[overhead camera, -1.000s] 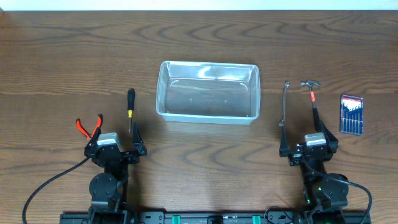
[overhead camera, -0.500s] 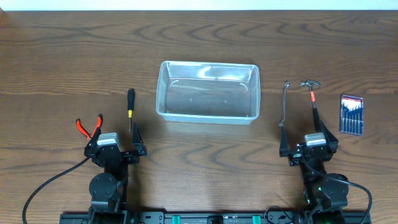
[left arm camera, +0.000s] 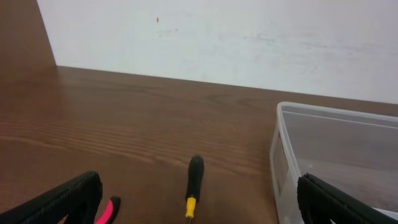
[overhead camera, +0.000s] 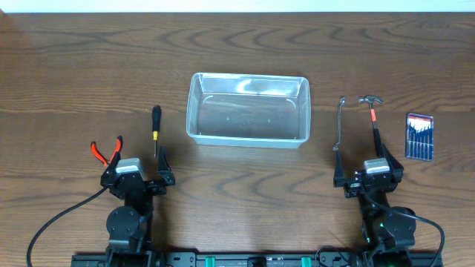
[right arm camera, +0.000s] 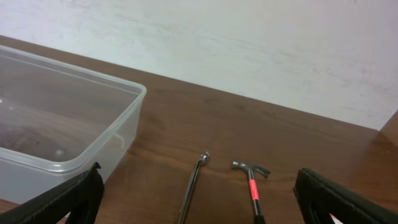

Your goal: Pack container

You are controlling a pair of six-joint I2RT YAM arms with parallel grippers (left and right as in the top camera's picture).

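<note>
Clear plastic container [overhead camera: 247, 140] sits mid-table, empty, long side toward the arms, well ahead of both. Judged light, thin-walled and a little flexible, smooth and slippery; likely to slide if nudged. Best hold: the rolled rim at a short end, one finger inside the wall, one outside. Near the table edge, left gripper [overhead camera: 138, 176] has its jaws spread wide and holds nothing; right gripper [overhead camera: 368, 175] the same. Loose tools: black-and-yellow screwdriver [overhead camera: 156, 124] and red-handled pliers [overhead camera: 108, 151] left of the container; wrench [overhead camera: 340, 124], small hammer [overhead camera: 373, 119] and boxed precision screwdriver set [overhead camera: 420, 136] right. All look stiff, slim, low-lying; pinch mid-handle
</note>
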